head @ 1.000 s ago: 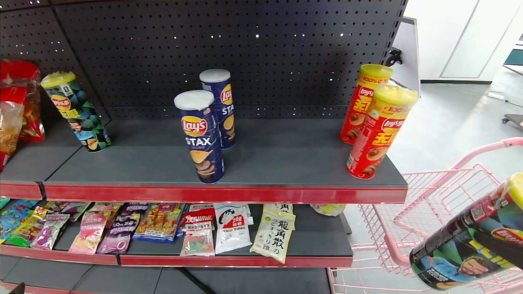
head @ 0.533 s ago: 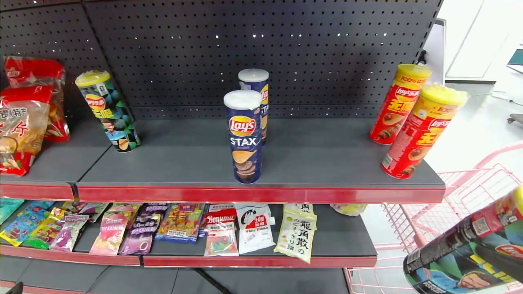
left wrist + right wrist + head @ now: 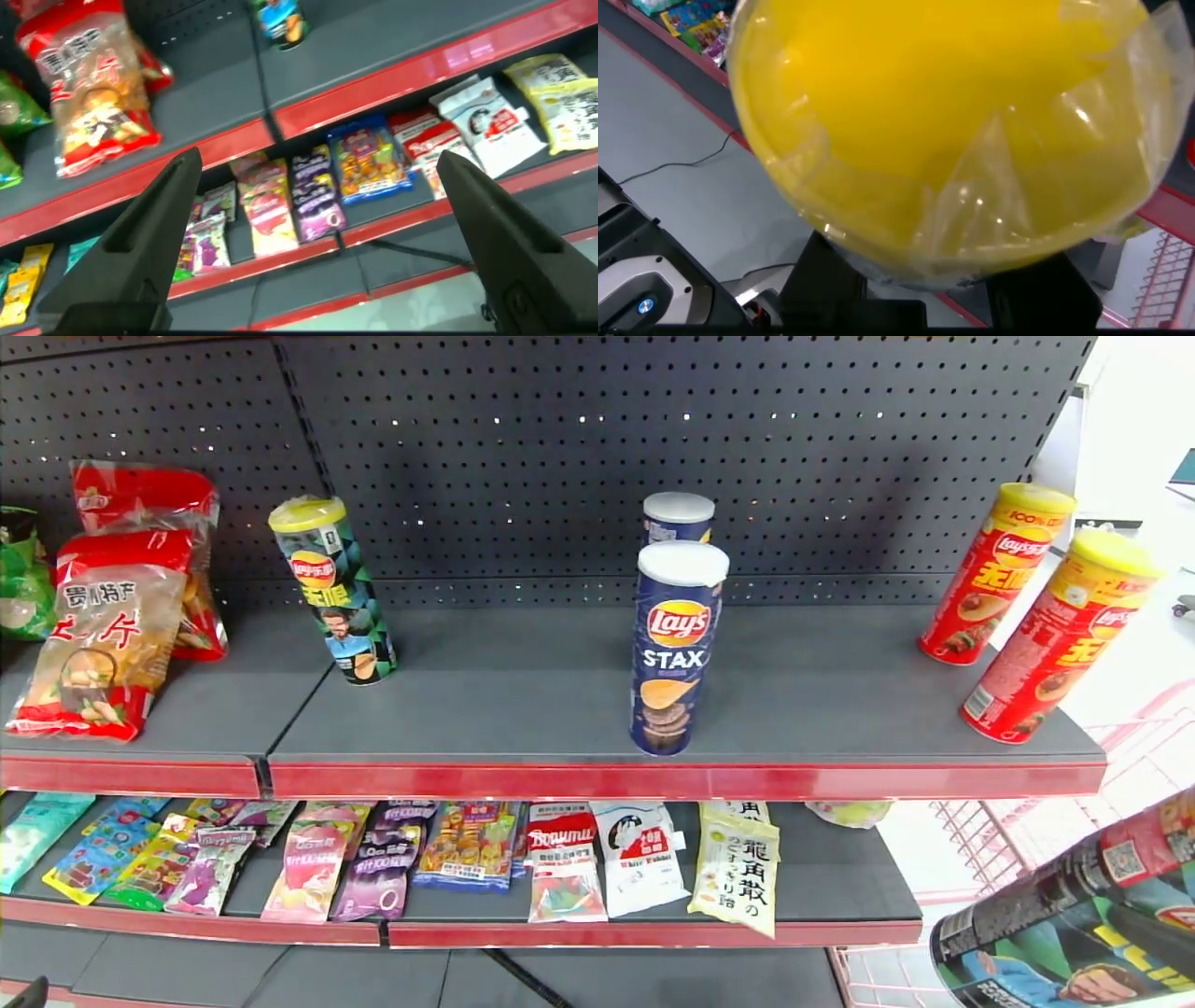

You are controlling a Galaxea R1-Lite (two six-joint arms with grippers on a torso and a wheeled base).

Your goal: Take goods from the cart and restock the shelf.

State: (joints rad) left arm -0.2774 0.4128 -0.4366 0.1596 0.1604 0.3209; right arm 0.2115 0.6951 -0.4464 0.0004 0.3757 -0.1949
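While our right gripper (image 3: 936, 291) holds the can (image 3: 1074, 933) tight, the can hangs tilted in the air, low on our right side. It is not on the shelf (image 3: 523, 709). Its yellow lid (image 3: 943, 121), wrapped in clear film, faces our right wrist camera. The can is black and green with a picture of a person on it. Just behind it we see the pink cart (image 3: 976, 835).

Our left gripper (image 3: 318, 252) is wide open and holds nothing. It hangs in front of the low shelf (image 3: 420, 70), where the small packs (image 3: 318, 187) lie.

On the shelf a green can (image 3: 333, 593) that looks like ours stands upright near the left. Two blue cans (image 3: 677, 644) stand in the middle, one right behind the other. Two red cans (image 3: 1060, 635) with yellow lids stand at the right end, one near the front edge and one farther back. Big bags (image 3: 98, 635) of snacks lean at the far left, a little way from the green can. The shelf has a red front edge (image 3: 653, 779). Behind it is a dark wall (image 3: 560, 429) full of little holes.

On the low shelf the small packs lie in a row, side by side. Some are purple, some blue, some white.
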